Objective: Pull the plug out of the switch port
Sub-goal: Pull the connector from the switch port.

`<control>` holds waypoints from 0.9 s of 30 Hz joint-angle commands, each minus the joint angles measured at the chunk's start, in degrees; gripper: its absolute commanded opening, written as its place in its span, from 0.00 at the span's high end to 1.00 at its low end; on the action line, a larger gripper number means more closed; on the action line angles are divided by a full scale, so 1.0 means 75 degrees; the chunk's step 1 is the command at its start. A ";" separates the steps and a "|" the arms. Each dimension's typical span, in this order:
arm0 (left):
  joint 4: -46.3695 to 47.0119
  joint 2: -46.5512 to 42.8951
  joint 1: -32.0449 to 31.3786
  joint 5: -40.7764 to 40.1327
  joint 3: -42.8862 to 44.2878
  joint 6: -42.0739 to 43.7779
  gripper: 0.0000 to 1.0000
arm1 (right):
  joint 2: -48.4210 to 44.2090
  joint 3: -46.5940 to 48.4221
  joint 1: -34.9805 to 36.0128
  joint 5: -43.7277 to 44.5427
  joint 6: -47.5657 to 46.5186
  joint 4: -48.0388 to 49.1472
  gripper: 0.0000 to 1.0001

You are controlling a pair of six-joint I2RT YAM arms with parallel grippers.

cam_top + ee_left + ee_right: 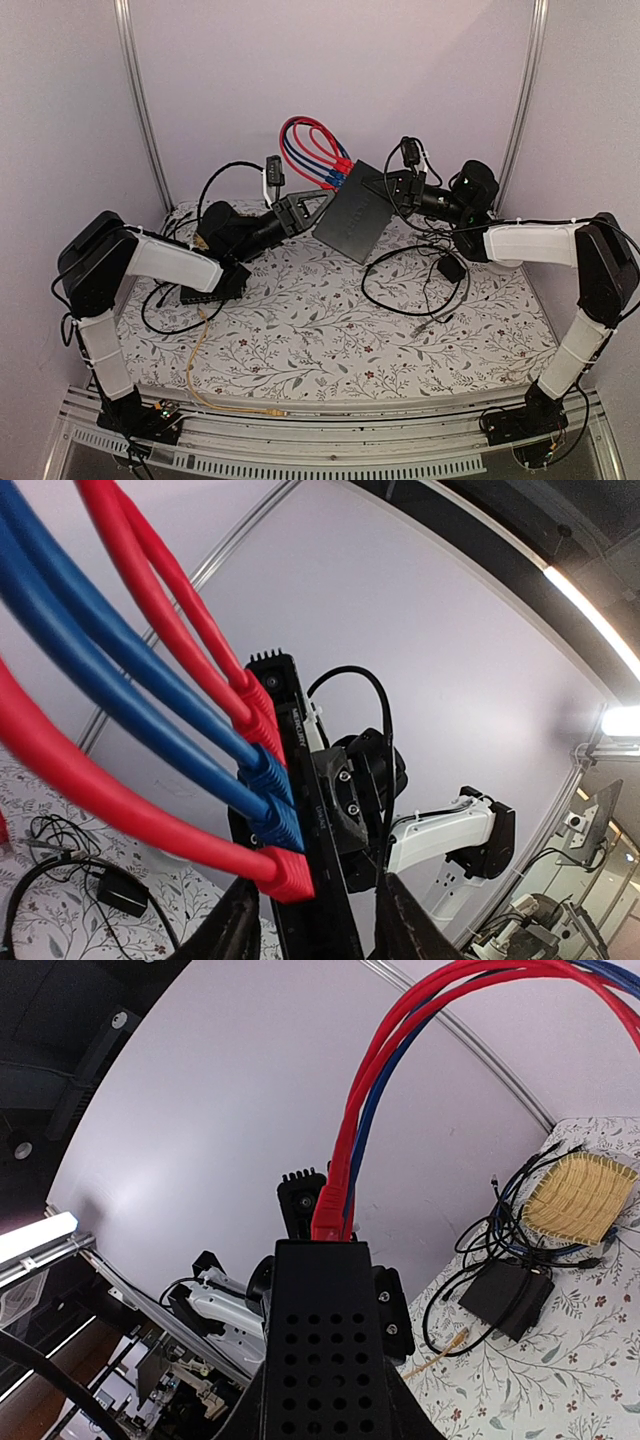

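Above the floral table [300,335], right jaws clamp the switch box [352,215]; left jaws, half-open, straddle its lower red plug [288,872].

Left claw [328,193] parted, right claw [373,185] clamped (both raised)

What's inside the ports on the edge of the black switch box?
Red plugs and blue plugs fill the ports of the black switch box. They cover the ports' insides, so nothing deeper can be seen.
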 commanded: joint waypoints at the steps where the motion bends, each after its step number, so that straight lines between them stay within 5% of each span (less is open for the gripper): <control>1: 0.0077 0.0152 -0.0089 -0.0036 0.0206 0.0020 0.61 | -0.0114 0.0313 0.0051 0.0056 0.0060 0.1002 0.98; 27: 0.0079 0.0189 -0.0089 -0.0038 0.0333 -0.0314 0.71 | -0.0136 0.0162 0.0088 0.0045 -0.0042 0.1039 0.98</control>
